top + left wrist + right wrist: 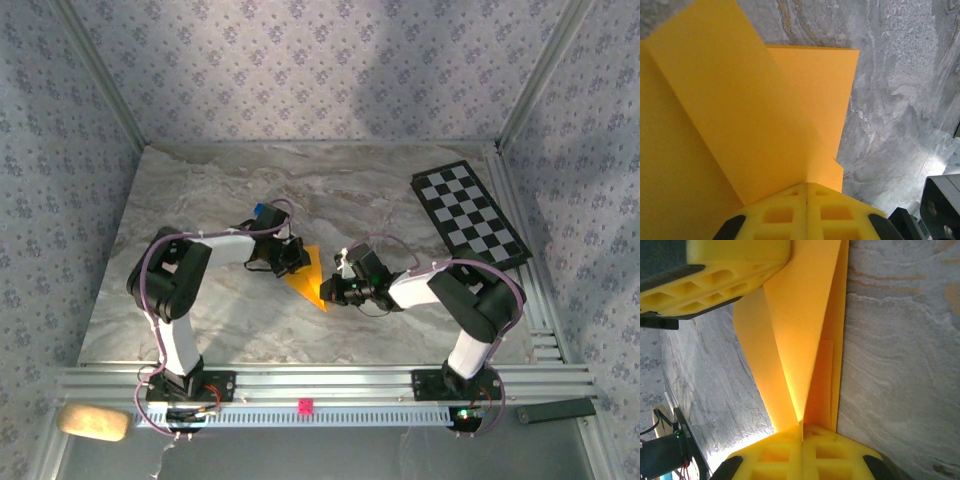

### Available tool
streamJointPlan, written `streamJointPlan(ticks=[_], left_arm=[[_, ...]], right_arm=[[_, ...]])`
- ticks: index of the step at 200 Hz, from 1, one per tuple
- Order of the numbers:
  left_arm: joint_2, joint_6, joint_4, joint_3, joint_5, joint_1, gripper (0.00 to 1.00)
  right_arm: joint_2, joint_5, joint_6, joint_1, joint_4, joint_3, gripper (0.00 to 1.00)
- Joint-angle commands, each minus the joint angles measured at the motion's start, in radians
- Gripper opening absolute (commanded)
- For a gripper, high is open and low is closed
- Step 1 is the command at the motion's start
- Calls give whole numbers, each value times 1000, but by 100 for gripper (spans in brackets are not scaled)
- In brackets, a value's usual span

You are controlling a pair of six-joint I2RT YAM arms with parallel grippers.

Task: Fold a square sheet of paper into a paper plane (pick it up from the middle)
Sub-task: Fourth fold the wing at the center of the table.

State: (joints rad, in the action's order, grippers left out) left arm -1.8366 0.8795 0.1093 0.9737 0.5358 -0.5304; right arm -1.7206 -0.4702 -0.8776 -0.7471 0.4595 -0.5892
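Jaws of left gripper (298, 264) and right gripper (327, 292) were pressed shut, pinching the paper (308, 276). Its tip pointed toward the table's near edge, long axis running far-to-near.

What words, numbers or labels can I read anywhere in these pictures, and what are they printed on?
No text can be read in any view.
The folded orange-yellow paper is plain, with no print.
The checkered board bears only black and white squares.
The small pink tag by the front rail is too small to read.
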Motion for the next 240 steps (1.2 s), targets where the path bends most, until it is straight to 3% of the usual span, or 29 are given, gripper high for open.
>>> streamJointPlan(ticks=[1, 170, 240], left_arm=[[-13, -11, 23, 28, -12, -5, 0], [-62, -32, 78, 50, -53, -8, 0], [-76, -49, 101, 51, -65, -7, 0]], right_arm=[[-54, 33, -14, 1, -96, 0, 0], [-66, 12, -25, 7, -119, -13, 1], [-41, -15, -35, 5, -139, -24, 6]])
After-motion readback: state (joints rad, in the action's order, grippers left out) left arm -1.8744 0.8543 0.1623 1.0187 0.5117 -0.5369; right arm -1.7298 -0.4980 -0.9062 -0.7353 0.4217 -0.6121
